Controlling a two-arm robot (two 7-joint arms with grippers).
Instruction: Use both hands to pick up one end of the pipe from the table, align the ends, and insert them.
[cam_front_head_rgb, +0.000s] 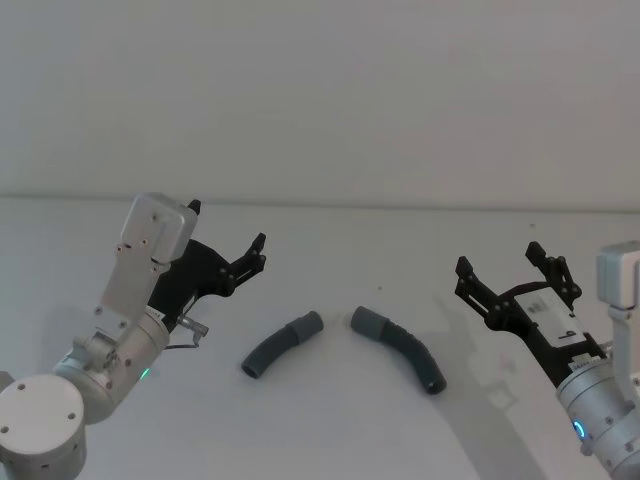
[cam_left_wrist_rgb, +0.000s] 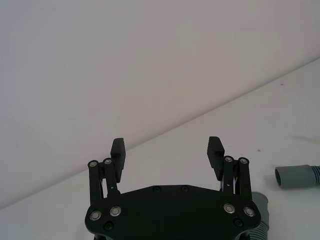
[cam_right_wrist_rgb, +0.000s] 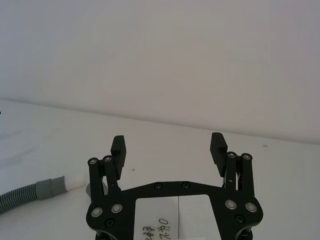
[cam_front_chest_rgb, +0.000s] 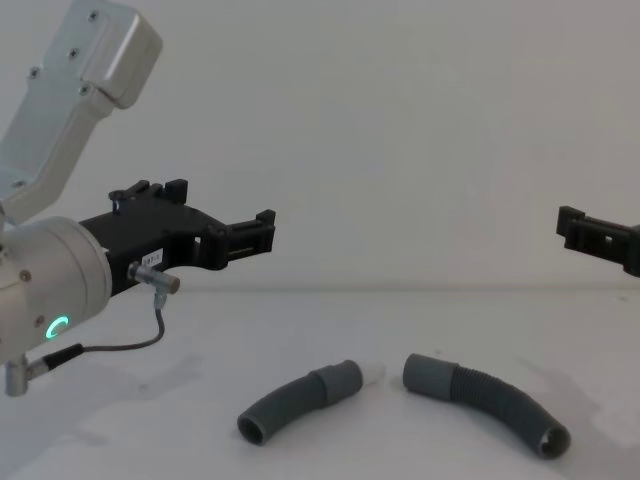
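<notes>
the shorter pipe piece (cam_front_head_rgb: 280, 343) and longer pipe piece (cam_front_head_rgb: 400, 345) lie on the worktop (cam_front_head_rgb: 330, 430), collars (cam_front_head_rgb: 308, 323) facing, apart. the left gripper (cam_front_head_rgb: 228, 225) and right gripper (cam_front_head_rgb: 498, 258) hang spread above either side.

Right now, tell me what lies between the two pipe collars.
Only bare table and the shorter piece's white tip, which juts from its collar toward the longer piece's open socket; the chest view shows it.
</notes>
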